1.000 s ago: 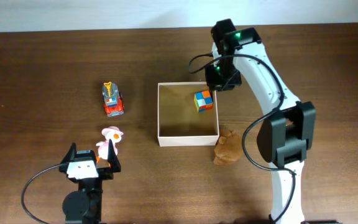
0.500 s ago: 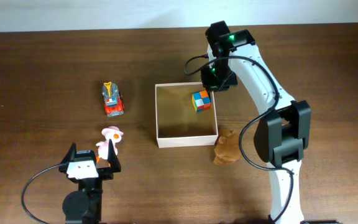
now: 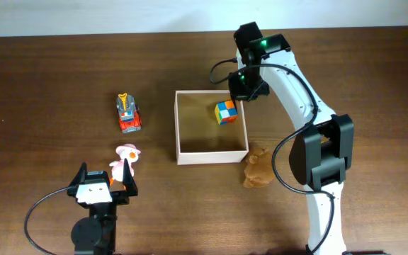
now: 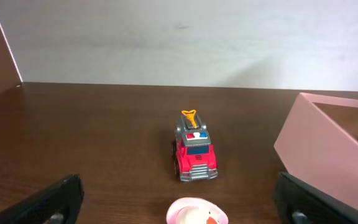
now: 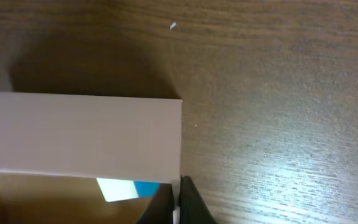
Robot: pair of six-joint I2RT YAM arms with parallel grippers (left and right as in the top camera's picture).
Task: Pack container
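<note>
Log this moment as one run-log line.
right gripper: shut on container wall at corner | left gripper: open, empty | inside: cube | outside: fire truck, duck, brown toy

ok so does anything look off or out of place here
the right pincer is shut on the thin wall at the container's far right corner, not on a toy. nothing looks spilled or damaged: the colour cube sits inside, the brown toy lies outside by the near right corner.

One container point(image 3: 211, 156). One coloured cube point(image 3: 225, 111). One red toy truck point(image 3: 127, 113). One toy bird with pink hat point(image 3: 125, 161). One brown toy figure point(image 3: 259, 168). Two robot arms: left arm point(image 3: 94, 228), right arm point(image 3: 297, 83).
</note>
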